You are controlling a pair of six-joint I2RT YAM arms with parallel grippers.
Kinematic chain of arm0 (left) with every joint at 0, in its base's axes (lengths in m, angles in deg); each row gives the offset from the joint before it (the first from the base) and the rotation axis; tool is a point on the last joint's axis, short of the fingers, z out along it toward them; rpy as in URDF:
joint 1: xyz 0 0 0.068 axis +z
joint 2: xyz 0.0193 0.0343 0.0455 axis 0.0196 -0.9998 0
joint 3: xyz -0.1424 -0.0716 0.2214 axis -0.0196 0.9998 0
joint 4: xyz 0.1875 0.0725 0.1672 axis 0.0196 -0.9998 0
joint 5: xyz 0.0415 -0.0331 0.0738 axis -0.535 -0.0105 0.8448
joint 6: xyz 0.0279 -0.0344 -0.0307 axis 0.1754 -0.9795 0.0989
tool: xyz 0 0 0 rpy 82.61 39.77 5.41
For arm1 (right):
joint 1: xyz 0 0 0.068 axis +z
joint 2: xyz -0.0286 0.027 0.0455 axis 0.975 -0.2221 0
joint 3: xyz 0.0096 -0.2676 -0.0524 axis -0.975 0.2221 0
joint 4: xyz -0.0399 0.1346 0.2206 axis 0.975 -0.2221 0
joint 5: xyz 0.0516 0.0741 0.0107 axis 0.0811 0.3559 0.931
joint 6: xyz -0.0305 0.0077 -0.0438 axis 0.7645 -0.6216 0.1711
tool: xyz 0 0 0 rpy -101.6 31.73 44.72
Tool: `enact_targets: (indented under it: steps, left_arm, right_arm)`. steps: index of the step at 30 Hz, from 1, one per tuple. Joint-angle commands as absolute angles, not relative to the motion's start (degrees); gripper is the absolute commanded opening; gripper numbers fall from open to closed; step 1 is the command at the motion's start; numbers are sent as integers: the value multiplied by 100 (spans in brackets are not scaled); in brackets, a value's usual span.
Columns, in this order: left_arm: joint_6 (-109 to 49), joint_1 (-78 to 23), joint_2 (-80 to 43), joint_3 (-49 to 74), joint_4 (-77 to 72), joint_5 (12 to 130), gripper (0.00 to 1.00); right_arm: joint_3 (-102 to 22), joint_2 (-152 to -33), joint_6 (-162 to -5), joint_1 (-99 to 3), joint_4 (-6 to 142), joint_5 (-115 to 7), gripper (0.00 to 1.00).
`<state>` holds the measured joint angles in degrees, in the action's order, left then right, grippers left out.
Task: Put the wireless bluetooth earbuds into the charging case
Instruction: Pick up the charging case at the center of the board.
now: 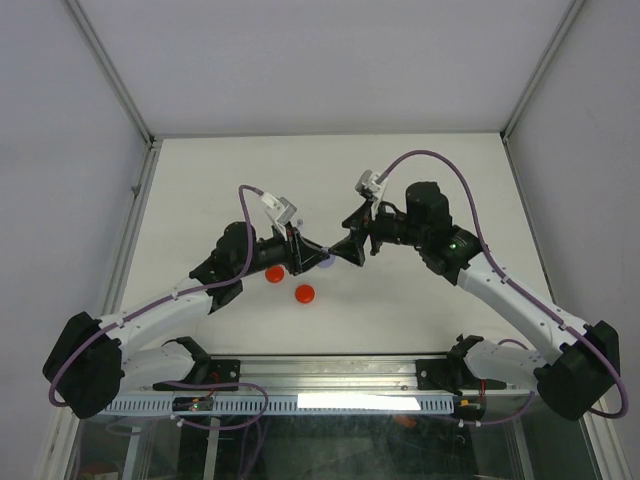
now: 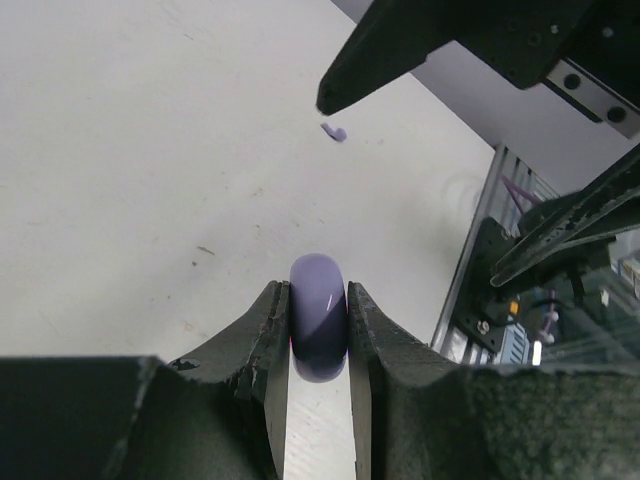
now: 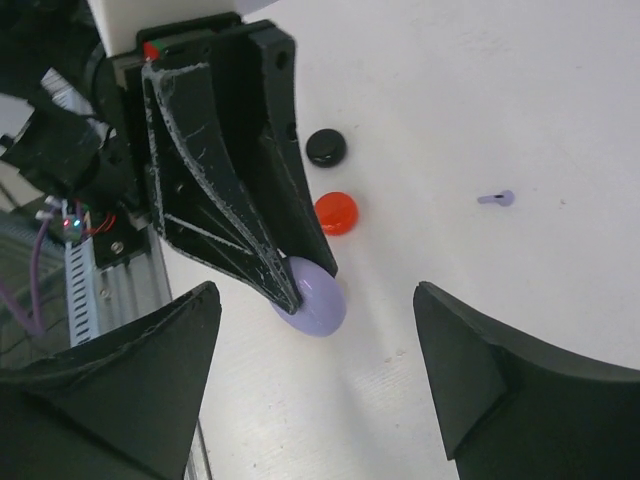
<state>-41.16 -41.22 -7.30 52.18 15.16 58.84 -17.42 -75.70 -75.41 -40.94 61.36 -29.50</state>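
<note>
The left hand (image 2: 318,292) is clamped narrow on the lavender case (image 2: 318,330), gripping it edge-on across its rounded faces, low in the middle of the left wrist view. That grip worries me: the shell looks smooth and curved, and only the fingertips bear on it, so any nudge could pop it out or twist it between the pads. Its lower edge is well clear of the counter (image 2: 150,150).

The right hand (image 3: 315,287) stands wide, its two fingers straddling the case from close by and holding nothing. With both hands crowded together at the centre of the overhead view, a careless approach could knock finger against finger and jar the case loose.

The case looks shut from here, with no seam or lid open that I can see, so nothing can go in until it is opened.

The lavender earbud (image 2: 334,131) lies alone on the counter, in the upper middle of the left wrist view, apart from the case. It is tiny and flat-lying; wide fingers closing on it could flick it away.

The red disc (image 3: 336,212) and black disc (image 3: 326,147) sit on the counter, well below the left hand.
</note>
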Motion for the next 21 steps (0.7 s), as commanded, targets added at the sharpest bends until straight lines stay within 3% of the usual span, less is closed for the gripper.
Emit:
enact_targets:
  steps: [1, 12, 16, 21]
  left_arm:
    - [-3507, -4146, -374, 4959, 1419, 5008, 8]
    - [-2858, -4142, -79, 4729, 1128, 4041, 8]
    - [-2878, -4148, -159, 4662, 1128, 3899, 8]
    - [-2890, -4147, -234, 4632, 1133, 3783, 8]
  right_arm:
    - [-1933, -7482, -6833, -4090, 5766, -1868, 81]
    - [-1497, -7347, -5850, -3927, 5861, -1356, 74]
    - [-1499, -7467, -5746, -3784, 5812, -1494, 64]
    - [-1598, -7622, -5663, -3749, 5697, -1366, 44]
